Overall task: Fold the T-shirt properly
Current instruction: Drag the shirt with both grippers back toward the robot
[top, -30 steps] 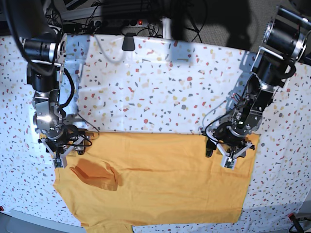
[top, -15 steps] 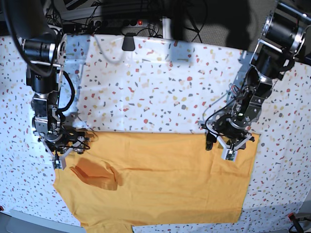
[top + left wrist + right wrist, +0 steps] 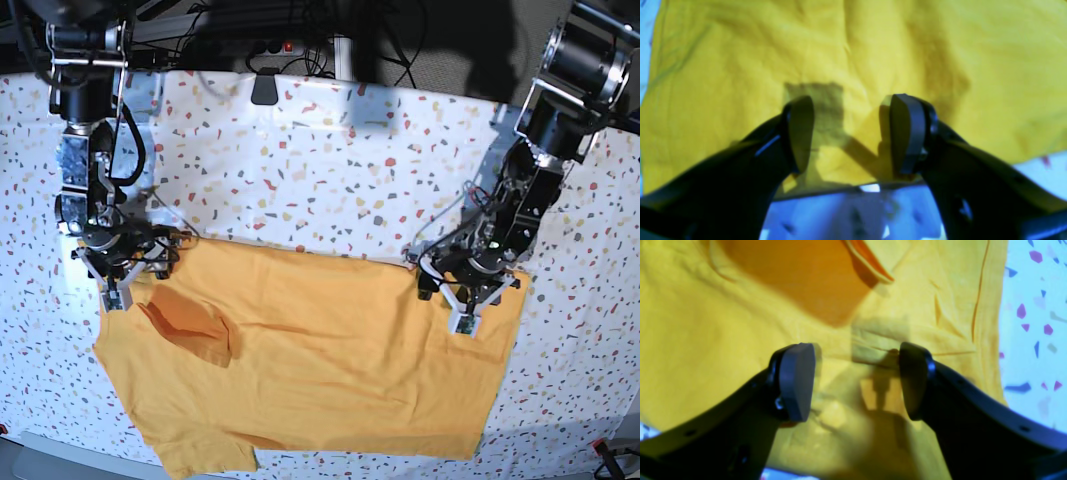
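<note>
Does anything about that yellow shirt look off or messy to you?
Yes. The T-shirt lies mostly flat, but a darker orange flap, maybe a sleeve, is doubled over on top near the right gripper. The shirt also sits skewed on the table.

one t-shirt lies in view, the only garment there, and one darker folded-over flap shows on it. two robot arms reach over it, each ending in one claw: the left claw and the right claw, so two claws in all. each claw has two fingers, four fingers altogether; in the left wrist view both fingers stand apart, and in the right wrist view the same holds for its pair. one table carries everything, covered in one speckled pattern. one small black object sits at the table's far edge.
</note>
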Robot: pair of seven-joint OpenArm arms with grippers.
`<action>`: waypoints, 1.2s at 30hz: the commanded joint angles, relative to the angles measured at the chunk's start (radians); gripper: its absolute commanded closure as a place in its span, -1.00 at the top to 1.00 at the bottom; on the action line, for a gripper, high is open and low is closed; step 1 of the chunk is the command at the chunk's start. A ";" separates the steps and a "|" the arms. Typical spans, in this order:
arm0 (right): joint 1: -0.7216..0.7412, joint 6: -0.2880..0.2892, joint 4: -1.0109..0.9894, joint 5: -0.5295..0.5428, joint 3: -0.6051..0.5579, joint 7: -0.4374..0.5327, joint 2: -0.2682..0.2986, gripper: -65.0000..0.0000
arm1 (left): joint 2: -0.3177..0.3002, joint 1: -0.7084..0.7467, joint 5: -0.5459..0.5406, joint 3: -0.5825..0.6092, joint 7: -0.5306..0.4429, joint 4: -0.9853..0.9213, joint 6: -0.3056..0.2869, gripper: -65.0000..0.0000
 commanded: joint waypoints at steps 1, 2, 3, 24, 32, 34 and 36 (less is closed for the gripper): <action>-0.007 0.006 0.027 -0.002 0.000 -0.012 0.013 0.17 | -0.005 0.015 -0.005 0.005 0.082 0.038 -0.020 0.10; -0.026 0.006 0.046 -0.001 0.001 -0.014 0.014 0.17 | -0.008 0.032 -0.004 0.005 0.101 0.076 -0.020 0.10; -0.047 0.006 0.066 -0.002 0.001 -0.015 0.014 0.17 | -0.013 0.048 -0.004 0.005 0.121 0.110 -0.020 0.10; -0.446 0.003 0.432 0.002 0.002 -0.056 0.094 0.17 | -0.095 0.406 0.133 0.004 0.248 0.469 0.112 0.10; -0.566 0.003 0.549 0.002 0.002 -0.071 0.094 0.17 | -0.095 0.522 0.260 0.004 0.353 0.685 0.193 0.10; -0.599 0.003 0.584 0.002 0.002 -0.072 0.094 0.17 | -0.095 0.546 0.298 0.004 0.377 0.733 0.212 0.10; -0.629 0.003 0.615 0.002 0.002 -0.078 0.094 0.17 | -0.095 0.571 0.321 0.004 0.409 0.781 0.222 0.10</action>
